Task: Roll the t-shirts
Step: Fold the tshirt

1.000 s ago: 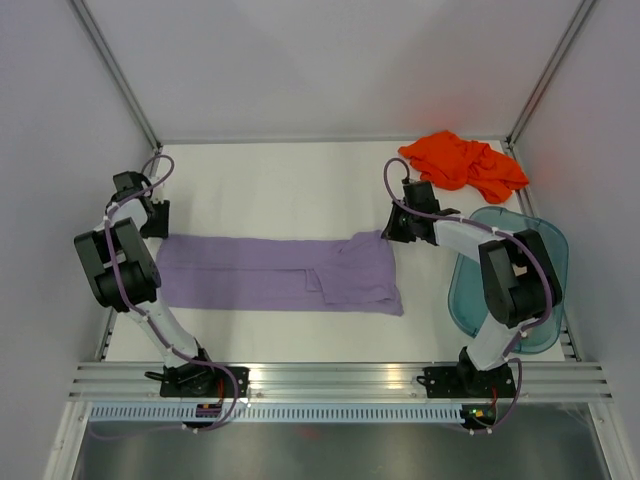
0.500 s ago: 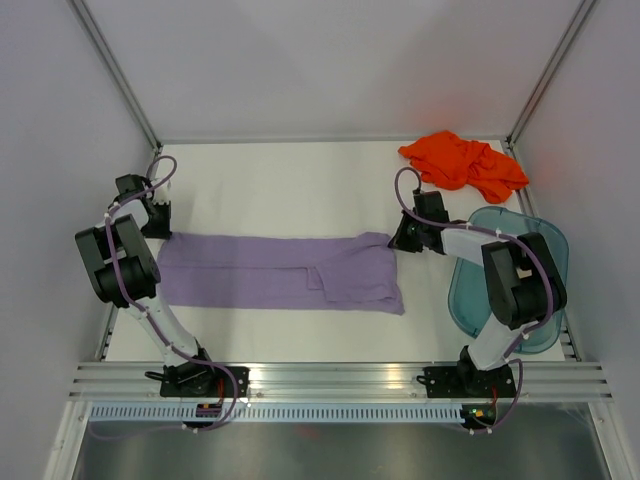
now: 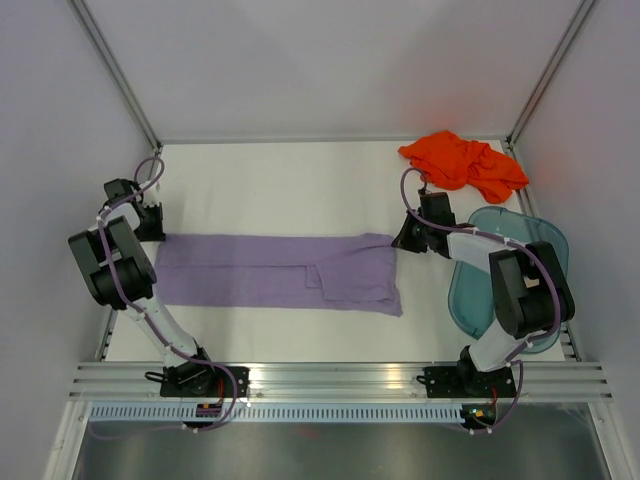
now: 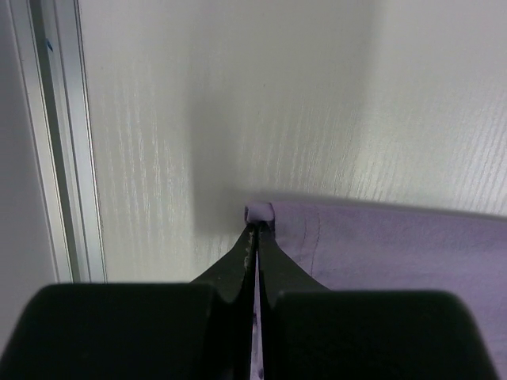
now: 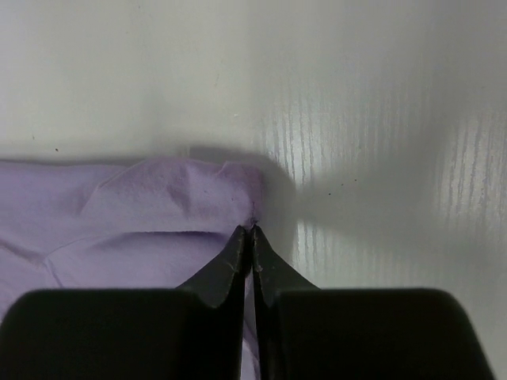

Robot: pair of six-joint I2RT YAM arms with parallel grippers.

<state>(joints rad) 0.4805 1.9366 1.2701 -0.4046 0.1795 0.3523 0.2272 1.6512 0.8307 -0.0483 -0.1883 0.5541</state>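
Note:
A pale lavender t-shirt (image 3: 260, 270), folded into a long flat strip, lies across the white table (image 3: 290, 185). My left gripper (image 3: 152, 232) is at the strip's far left corner. In the left wrist view its jaws (image 4: 258, 227) are pinched shut on that corner of lavender cloth (image 4: 396, 253). My right gripper (image 3: 400, 240) is at the strip's far right corner, and its jaws (image 5: 252, 229) are closed on the edge of the cloth (image 5: 119, 214). A bright orange t-shirt (image 3: 465, 162) lies crumpled at the back right.
A translucent teal tub (image 3: 510, 280) sits at the right edge, partly under my right arm. Metal frame posts and pale walls close in the table on the left, right and back.
My left gripper has shut on the shirt's left corner and shifted slightly left. My right gripper has moved a little to the right, drawing the strip's right corner outward.

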